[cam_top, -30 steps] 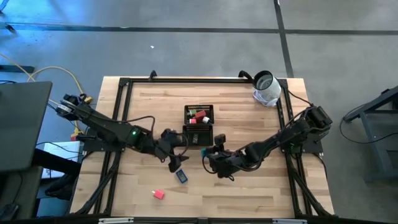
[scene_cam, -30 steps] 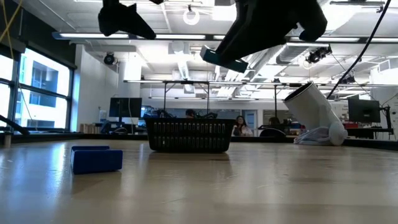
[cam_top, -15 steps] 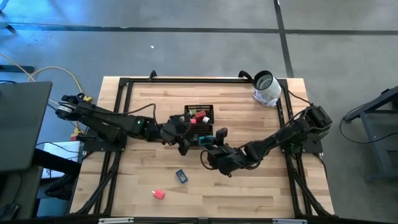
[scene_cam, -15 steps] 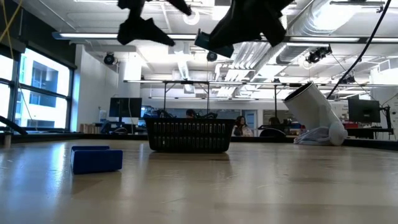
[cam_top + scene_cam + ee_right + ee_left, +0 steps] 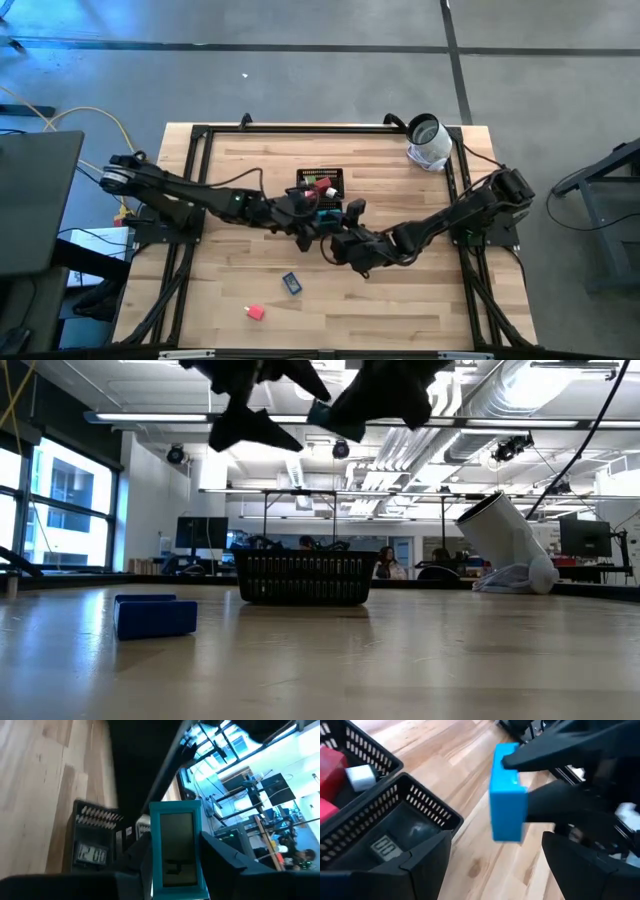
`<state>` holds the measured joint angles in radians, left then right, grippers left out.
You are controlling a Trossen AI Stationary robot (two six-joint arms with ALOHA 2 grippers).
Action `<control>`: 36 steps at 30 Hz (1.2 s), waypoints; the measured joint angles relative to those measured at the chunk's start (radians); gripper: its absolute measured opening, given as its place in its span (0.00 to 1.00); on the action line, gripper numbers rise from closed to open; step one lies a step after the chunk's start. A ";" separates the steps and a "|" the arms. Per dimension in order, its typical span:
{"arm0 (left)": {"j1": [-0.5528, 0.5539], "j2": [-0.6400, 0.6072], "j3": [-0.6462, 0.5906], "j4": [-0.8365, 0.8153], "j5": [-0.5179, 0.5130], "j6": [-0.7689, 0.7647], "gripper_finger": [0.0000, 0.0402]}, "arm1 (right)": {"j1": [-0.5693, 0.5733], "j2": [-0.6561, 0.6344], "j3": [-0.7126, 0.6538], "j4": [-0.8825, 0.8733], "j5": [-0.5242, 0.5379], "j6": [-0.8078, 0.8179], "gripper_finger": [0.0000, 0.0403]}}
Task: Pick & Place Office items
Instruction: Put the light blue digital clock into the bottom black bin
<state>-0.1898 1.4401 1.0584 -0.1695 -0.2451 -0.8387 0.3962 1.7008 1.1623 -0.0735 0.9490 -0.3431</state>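
While the right hand (image 5: 338,222) grips the teal block (image 5: 175,849), the left hand (image 5: 303,225) (grip unclear) has closed in.

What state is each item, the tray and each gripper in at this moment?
Teal block: held in the air by the right gripper, near the tray.
Black tray: upright, holding red and white pieces.
Blue block: lying on the table.
Red block: lying on the table.
Left gripper: at the tray, nothing visibly held.

Left gripper's (image 5: 300,208) finger state unclear; black tray (image 5: 303,181) partly under both arms.
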 joint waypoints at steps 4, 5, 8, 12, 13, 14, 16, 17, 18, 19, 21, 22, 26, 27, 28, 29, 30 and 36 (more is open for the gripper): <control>0.000 0.044 0.000 0.080 0.004 0.035 0.76 | 0.000 -0.003 0.000 -0.002 -0.003 0.001 0.29; 0.000 0.048 -0.001 0.101 0.004 0.047 0.76 | 0.000 -0.005 0.000 0.000 -0.006 0.002 0.29; -0.001 0.046 -0.001 0.147 0.006 0.089 0.76 | 0.000 -0.008 0.002 0.008 0.004 0.010 0.29; -0.001 0.039 -0.003 0.166 0.007 0.120 0.76 | 0.000 -0.008 0.002 0.008 0.003 0.017 0.29; -0.001 0.039 -0.003 0.171 0.007 0.121 0.76 | 0.000 -0.009 0.002 0.007 0.003 0.017 0.29; -0.001 0.039 -0.003 0.174 0.007 0.122 0.76 | 0.000 -0.009 0.002 0.007 0.002 0.017 0.29; -0.001 0.038 -0.003 0.179 0.007 0.144 0.76 | 0.000 -0.009 0.002 0.004 0.002 0.024 0.29; -0.001 0.038 -0.003 0.188 0.007 0.150 0.76 | 0.000 -0.009 0.002 0.000 -0.005 0.025 0.29; -0.001 0.038 0.000 0.203 0.003 0.151 0.76 | 0.000 -0.008 0.001 0.000 -0.013 0.026 0.29; 0.000 0.035 -0.001 0.212 0.000 0.156 0.76 | 0.000 -0.007 0.001 0.003 -0.013 0.031 0.29; 0.001 0.031 0.000 0.236 -0.002 0.167 0.76 | 0.001 -0.007 0.001 -0.001 -0.018 0.033 0.29; 0.001 0.028 0.000 0.241 -0.003 0.173 0.76 | 0.002 -0.006 0.001 -0.003 -0.020 0.033 0.29; 0.001 0.026 0.000 0.249 -0.005 0.180 0.76 | 0.002 -0.006 0.001 -0.011 -0.016 0.035 0.29; 0.001 0.026 0.000 0.248 -0.005 0.179 0.76 | 0.002 -0.006 0.001 -0.011 -0.016 0.036 0.29; 0.001 0.027 0.000 0.248 -0.004 0.179 0.76 | 0.002 -0.006 0.001 -0.011 -0.016 0.039 0.29; 0.001 0.027 0.000 0.249 -0.004 0.179 0.76 | 0.002 -0.006 0.001 -0.011 -0.017 0.039 0.29; 0.001 0.027 0.000 0.248 -0.004 0.178 0.76 | 0.002 -0.006 0.001 -0.011 -0.016 0.040 0.29; 0.001 0.027 0.000 0.248 -0.004 0.161 0.76 | -0.002 -0.006 0.001 -0.012 -0.012 0.043 0.29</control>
<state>-0.1890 1.4673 1.0580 0.0785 -0.2488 -0.6781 0.3940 1.6947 1.1637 -0.0853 0.9367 -0.3004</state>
